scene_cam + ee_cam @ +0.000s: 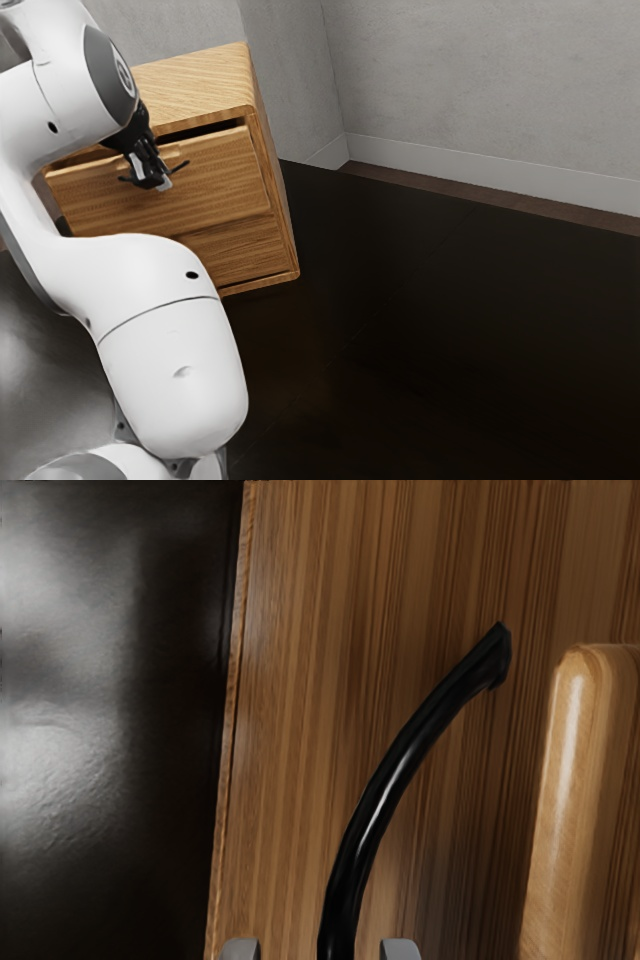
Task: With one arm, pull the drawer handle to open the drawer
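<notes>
A wooden cabinet (200, 80) stood in the upper left of the exterior frame, against a pale gray wall (480, 80), with a dark glossy floor (450, 300) spreading across the right and lower part. The white arm (150, 300) rose from the lower left corner and bent up across the cabinet's front.

The top drawer (215, 185) sat in the upper half of the cabinet face, above a lower drawer (235, 250). A thin dark gap ran along the top drawer's upper edge, under the cabinet top, and the drawer front seemed to stand slightly forward of the cabinet; how far it was out could not be judged. Its black handle (180, 165) curved across the middle of the drawer front, left of the frame's center and high up.

The gripper (155, 180) was at that handle, pointing at the drawer front. In the wrist view the handle (420, 740) arched over the wood grain of the drawer front (300, 680) from upper right to the bottom edge, where it passed between the two gray fingertips (240, 948) of the gripper (320, 948). The fingers stood parted, one on each side of the bar, with a sliver of wood showing between each pad and the handle, so they straddled it without clamping it. A rounded wooden edge (585, 800) stood at the right of that frame, and the dark floor (100, 730) lay at the left.
</notes>
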Controlling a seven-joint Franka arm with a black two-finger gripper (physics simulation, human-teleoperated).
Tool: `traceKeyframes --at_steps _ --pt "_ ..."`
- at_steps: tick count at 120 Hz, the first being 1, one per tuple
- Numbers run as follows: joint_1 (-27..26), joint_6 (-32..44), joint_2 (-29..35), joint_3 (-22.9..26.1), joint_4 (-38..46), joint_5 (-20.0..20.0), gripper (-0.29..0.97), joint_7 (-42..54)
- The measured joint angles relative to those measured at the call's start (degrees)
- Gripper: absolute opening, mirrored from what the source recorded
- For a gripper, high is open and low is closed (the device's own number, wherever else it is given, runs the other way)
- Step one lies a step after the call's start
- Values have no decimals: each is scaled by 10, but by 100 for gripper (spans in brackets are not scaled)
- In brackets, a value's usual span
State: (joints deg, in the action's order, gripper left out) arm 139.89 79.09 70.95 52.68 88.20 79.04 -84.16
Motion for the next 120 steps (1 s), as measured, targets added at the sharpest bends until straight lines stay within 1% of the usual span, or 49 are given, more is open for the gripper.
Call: traceKeyframes --at_steps 46,69,120 --pt "-28 1 7 -7 32 -14 7 2" --pt "-47 2 14 -21 56 -22 7 3" --pt "-74 3 29 -33 83 -32 7 4"
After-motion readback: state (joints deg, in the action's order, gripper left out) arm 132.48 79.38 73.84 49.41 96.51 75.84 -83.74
